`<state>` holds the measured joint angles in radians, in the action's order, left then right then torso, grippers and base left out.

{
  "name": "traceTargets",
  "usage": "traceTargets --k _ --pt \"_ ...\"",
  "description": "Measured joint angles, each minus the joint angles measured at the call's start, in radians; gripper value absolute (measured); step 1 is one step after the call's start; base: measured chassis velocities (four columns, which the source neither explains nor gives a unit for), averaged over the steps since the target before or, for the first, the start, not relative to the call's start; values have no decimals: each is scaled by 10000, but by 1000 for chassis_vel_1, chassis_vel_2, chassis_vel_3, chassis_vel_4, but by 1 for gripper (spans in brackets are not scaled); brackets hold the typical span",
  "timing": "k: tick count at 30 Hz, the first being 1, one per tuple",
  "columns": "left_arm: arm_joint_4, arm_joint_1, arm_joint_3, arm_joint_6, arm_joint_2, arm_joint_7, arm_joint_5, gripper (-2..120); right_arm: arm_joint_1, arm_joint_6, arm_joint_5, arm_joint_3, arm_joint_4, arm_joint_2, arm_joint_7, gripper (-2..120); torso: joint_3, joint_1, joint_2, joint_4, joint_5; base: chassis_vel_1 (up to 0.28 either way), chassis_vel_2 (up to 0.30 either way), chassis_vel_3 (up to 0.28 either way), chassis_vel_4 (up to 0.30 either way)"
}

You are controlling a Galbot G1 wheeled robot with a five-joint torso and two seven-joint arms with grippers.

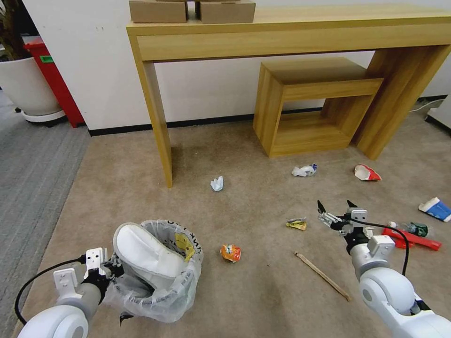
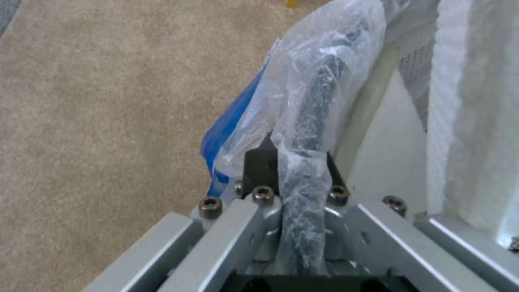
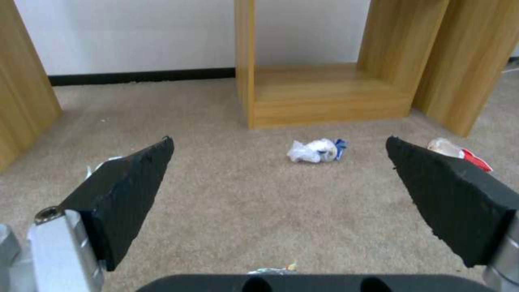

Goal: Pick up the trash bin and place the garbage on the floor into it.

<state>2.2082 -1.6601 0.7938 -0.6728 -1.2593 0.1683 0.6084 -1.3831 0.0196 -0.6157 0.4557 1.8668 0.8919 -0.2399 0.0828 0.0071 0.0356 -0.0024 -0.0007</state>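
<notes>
left end effector (image 1: 109, 268) pinching only the trash bin (image 1: 157, 272) rim may slip; right end effector (image 1: 337, 210), spread mid-right, holds nothing

Even, bright indoor light from overhead. Soft shadows fall on the beige carpet (image 1: 263, 281) under the wooden console bench (image 1: 291, 33). The head view bows straight lines at its edges. In the left wrist view the plastic bag (image 2: 319, 81) catches mild glare, and nearby metal looks blurred.
</notes>
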Motion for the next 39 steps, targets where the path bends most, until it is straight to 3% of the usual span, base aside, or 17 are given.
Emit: traceTargets --k 15,23,32,35,39 --pt "-12 -30 107 18 3 9 5 1 216 -269 -254 -184 -40 -29 222 100 -1 -1 0 -1 0 0 0 0 0" --pt "-191 17 49 78 -150 -30 -94 1 431 -1264 -859 -554 16 -130 219 100 -1 -1 0 -2 0 0 0 0 0" --pt "-264 69 13 97 -245 -53 -180 1 1171 -2996 -3216 -1643 463 -66 -631 100 -1 0 0 -1 0 0 0 0 0" --pt "-359 103 1 99 -336 -53 -249 1 1894 -3869 -4409 -2489 389 165 -1660 99 -1 -1 -1 -1 -1 0 0 0 0" --pt "-477 136 -16 101 -442 -54 -321 1 2568 -4220 -5404 -3315 13 598 -2544 96 0 0 0 2 -2 0 0 0 0"
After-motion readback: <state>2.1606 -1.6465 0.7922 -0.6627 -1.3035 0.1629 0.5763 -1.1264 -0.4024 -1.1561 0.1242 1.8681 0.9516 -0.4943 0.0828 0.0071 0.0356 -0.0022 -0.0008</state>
